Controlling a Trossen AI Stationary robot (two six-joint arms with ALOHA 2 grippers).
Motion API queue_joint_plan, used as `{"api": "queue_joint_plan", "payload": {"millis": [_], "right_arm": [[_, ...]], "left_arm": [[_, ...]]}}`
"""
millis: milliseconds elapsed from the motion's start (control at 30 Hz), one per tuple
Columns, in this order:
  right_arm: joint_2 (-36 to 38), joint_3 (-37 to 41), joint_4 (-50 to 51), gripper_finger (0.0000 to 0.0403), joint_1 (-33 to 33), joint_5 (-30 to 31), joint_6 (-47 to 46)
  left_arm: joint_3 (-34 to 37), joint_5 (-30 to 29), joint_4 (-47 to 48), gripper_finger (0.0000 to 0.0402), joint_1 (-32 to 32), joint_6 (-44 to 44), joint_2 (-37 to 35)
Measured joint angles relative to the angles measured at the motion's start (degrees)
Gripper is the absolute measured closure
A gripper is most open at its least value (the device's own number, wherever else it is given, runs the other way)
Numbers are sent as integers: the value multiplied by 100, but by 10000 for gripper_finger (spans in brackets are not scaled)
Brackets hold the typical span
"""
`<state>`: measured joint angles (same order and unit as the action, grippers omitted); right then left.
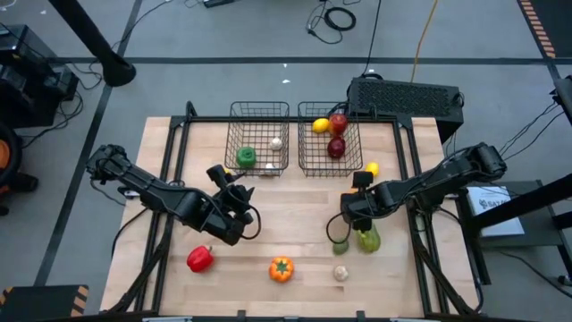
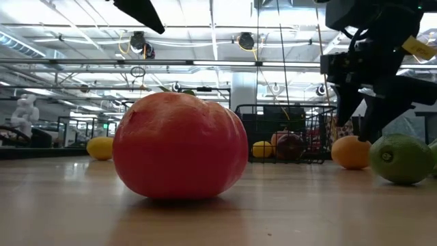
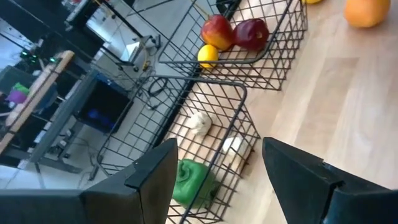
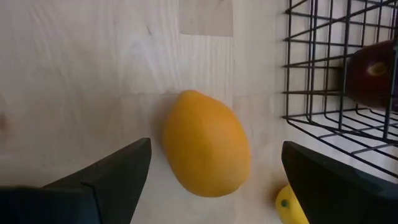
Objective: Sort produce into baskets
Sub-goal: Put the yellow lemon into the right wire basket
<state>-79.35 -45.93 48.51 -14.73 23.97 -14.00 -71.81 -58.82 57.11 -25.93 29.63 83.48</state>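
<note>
R arm reaches in from table's right edge, elbow bent, right gripper (image 4: pixel 211 180) low over board, fingers wide apart, empty, orange between them, just beside right basket (image 1: pixel 329 143). L arm stretched from left edge twd centre, left gripper (image 3: pixel 217 180) fingers apart, empty, facing left basket (image 3: pixel 205 149). Red pepper (image 1: pixel 200 259), orange pepper (image 1: pixel 281 268) loose at front.

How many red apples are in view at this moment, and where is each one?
2. Both sit in the right-hand basket: one red apple near its back, beside a lemon, the other apple just in front of it. More could be hidden under the arms.
</note>
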Motion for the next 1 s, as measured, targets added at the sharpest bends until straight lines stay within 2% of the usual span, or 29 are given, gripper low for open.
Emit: {"api": "queue_joint_plan", "payload": {"millis": [367, 600, 800, 1000], "right_arm": [[-8, 302, -414, 51, 123, -313, 316], [-23, 367, -587, 51, 345, -630, 475], [-28, 400, -659, 51, 631, -651, 588], [-205, 607, -1210, 51, 872, -1051, 823]], "left_arm": [[0, 823, -277, 160, -7, 96, 0], [2, 935, -273, 160, -7, 157, 0], [4, 1042, -267, 160, -7, 155, 0], [4, 1053, -262, 160, -7, 153, 0]]}}
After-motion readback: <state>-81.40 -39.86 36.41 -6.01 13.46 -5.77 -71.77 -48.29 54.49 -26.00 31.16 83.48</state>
